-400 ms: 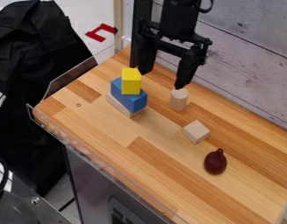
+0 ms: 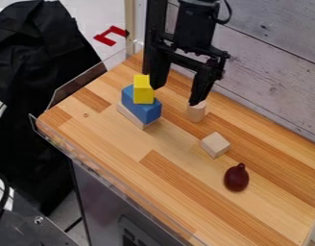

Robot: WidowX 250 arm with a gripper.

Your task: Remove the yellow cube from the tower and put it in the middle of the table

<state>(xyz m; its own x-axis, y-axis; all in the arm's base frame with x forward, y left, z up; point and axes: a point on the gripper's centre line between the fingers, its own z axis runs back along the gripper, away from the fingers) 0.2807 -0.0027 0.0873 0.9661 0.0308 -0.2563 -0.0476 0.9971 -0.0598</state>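
Dark red bulb-shaped object [image 2: 236, 178]: nearest of the pieces on the wooden counter [image 2: 115, 139].
Pale block [image 2: 215, 144]: just beyond it.
Tower [image 2: 136, 103]: blue block [image 2: 149, 112] on a pale base [image 2: 129, 115].
Yellow cube [image 2: 144, 91]: on top of the blue block.
Handling: probably light, stiff and hard to damage; best taken by opposite side faces, high up, since a nudge could topple the stack.
Pale cylinder [image 2: 196, 114]: upright, its top partly hidden behind one fingertip.
Black gripper [image 2: 176, 95]: above the counter's far side, jaws wide apart, nothing between them; contact with the cube cannot be told.
Change: the gripper has come lower, one fingertip nearer the cube; the pieces have not moved.
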